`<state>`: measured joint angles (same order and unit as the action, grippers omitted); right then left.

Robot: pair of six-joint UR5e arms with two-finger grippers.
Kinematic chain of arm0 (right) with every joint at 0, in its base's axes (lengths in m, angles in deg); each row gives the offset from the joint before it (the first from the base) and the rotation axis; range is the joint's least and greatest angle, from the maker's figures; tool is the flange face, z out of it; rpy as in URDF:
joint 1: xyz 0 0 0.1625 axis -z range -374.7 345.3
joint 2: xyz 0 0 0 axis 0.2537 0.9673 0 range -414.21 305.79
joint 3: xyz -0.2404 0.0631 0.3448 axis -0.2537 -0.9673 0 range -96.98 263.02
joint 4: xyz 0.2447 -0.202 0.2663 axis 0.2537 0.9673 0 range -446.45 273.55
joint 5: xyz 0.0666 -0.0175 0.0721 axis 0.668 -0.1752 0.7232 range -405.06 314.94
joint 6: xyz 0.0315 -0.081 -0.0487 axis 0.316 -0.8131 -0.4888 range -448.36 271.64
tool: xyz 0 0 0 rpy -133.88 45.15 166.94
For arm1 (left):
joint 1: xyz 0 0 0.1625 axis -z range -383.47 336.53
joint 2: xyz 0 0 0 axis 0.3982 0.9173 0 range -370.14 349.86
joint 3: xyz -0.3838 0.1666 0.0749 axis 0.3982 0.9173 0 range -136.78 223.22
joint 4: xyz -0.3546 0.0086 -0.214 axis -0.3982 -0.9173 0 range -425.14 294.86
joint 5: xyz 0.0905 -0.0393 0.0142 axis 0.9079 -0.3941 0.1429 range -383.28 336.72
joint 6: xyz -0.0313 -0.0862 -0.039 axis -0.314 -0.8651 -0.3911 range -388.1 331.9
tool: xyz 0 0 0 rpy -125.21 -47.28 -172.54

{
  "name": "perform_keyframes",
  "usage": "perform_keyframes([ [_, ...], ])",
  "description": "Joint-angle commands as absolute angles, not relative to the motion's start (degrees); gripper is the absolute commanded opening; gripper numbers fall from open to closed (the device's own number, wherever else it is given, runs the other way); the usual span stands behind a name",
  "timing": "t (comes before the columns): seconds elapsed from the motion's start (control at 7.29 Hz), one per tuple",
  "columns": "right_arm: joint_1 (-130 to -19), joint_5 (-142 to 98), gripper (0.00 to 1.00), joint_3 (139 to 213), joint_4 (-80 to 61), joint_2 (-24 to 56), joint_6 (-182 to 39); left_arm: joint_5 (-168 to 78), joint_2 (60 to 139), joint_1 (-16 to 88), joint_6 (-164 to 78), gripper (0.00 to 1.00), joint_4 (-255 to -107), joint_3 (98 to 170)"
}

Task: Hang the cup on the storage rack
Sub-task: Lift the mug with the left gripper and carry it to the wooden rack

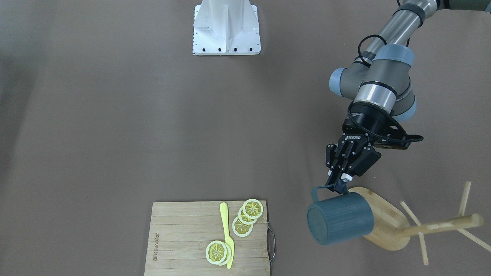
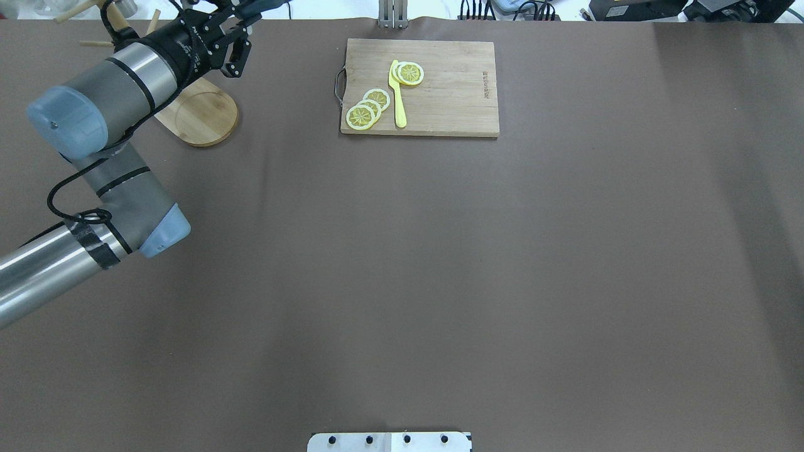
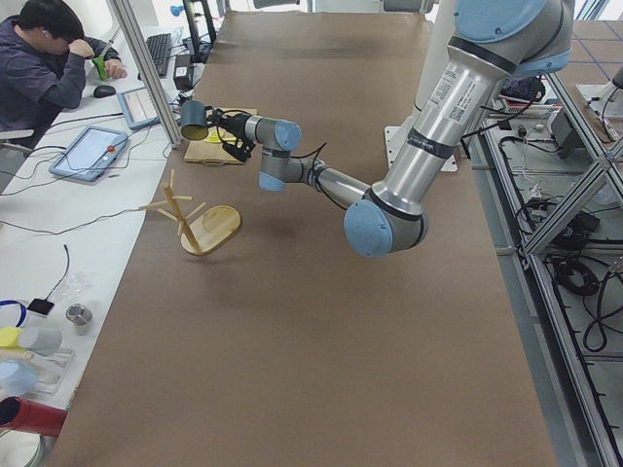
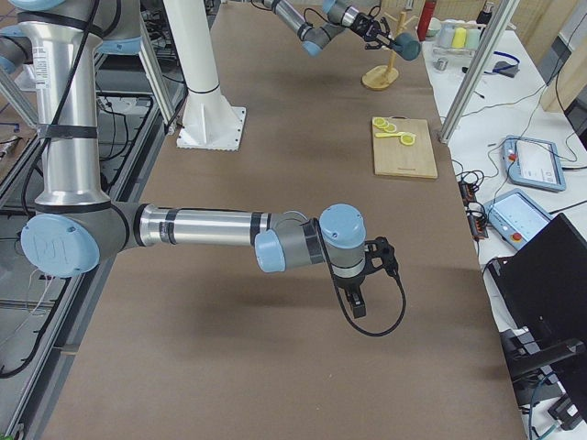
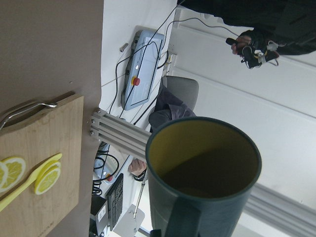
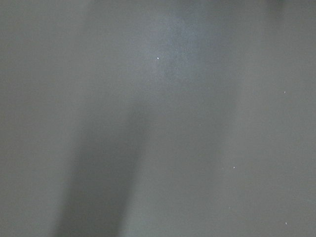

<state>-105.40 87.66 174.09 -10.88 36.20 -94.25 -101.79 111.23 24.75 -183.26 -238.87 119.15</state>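
The blue-grey cup (image 1: 339, 224) hangs tipped on its side in the air, base toward the front camera. Its mustard-yellow inside shows in the left wrist view (image 5: 202, 168). My left gripper (image 1: 339, 184) is shut on the cup's loop handle (image 1: 320, 189). The storage rack (image 1: 387, 224) stands just beside and below the cup, with an oval bamboo base, a post (image 1: 441, 226) and thin pegs. In the exterior left view the cup (image 3: 195, 119) is above and beyond the rack (image 3: 200, 222). My right gripper (image 4: 359, 307) hovers over mid-table, far from both. I cannot tell whether it is open.
A bamboo cutting board (image 1: 180, 237) with lemon slices (image 1: 247, 216) and a yellow knife (image 1: 227, 237) lies to the rack's side. The white robot mount (image 1: 226, 28) is at the table's rear. An aluminium frame post (image 3: 146, 68) and a seated person (image 3: 44, 68) are beyond the table edge.
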Motion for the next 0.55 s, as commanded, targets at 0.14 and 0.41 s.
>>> perform_keyframes([
  [0.14, -105.4, 87.74, 1.0, 174.07, -11.21, 36.23, -94.17, -106.83, 111.59, 30.74, -187.88, 0.0, -239.08, 116.52],
  [0.41, -105.4, 87.74, 1.0, 174.07, -11.3, 36.23, -94.17, -111.5, 108.79, 32.69, -187.53, 0.0, -245.0, 114.6],
])
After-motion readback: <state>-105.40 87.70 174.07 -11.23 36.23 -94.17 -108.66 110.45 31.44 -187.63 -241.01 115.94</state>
